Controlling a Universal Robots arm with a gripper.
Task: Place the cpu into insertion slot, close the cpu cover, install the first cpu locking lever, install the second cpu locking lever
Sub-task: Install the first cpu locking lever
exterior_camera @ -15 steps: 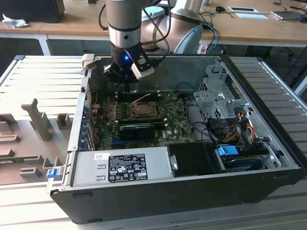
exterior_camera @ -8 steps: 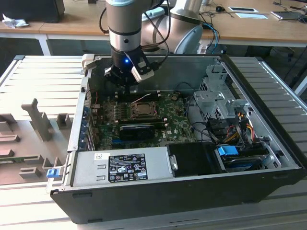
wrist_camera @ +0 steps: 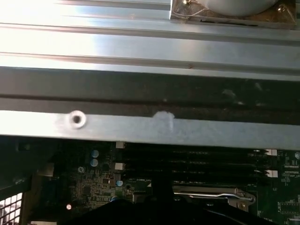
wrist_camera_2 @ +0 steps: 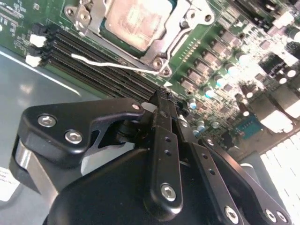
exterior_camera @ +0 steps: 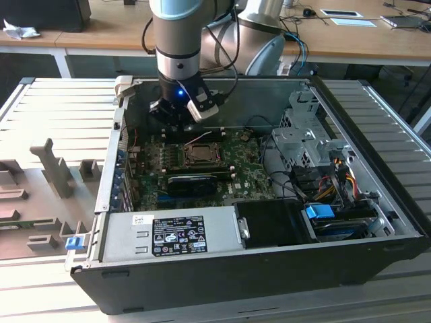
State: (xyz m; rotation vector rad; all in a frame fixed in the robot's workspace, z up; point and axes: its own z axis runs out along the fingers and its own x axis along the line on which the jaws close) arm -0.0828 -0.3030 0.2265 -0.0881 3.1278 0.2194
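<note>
The cpu (wrist_camera_2: 136, 21) lies flat in the insertion slot (exterior_camera: 200, 154) on the green board. The silver cpu cover (wrist_camera_2: 161, 47) frames it and looks lowered over its rim. One thin silver locking lever (wrist_camera_2: 112, 63) runs along the socket's side next to the memory slots; in the first wrist view this lever (wrist_camera: 211, 191) shows as a bright bar. My gripper (wrist_camera_2: 161, 98) hangs just off that side of the socket, above the memory slots. Its black fingers are pressed together with nothing between them. In the exterior view the gripper (exterior_camera: 178, 126) stands just behind the socket.
Black memory slots (wrist_camera_2: 93, 70) lie between the socket and the case's rear wall (wrist_camera: 150, 126). A long black expansion card (exterior_camera: 192, 183) sits in front of the socket. The power supply (exterior_camera: 168, 235), drive cage (exterior_camera: 303, 138) and loose cables (exterior_camera: 330, 182) stand around the board.
</note>
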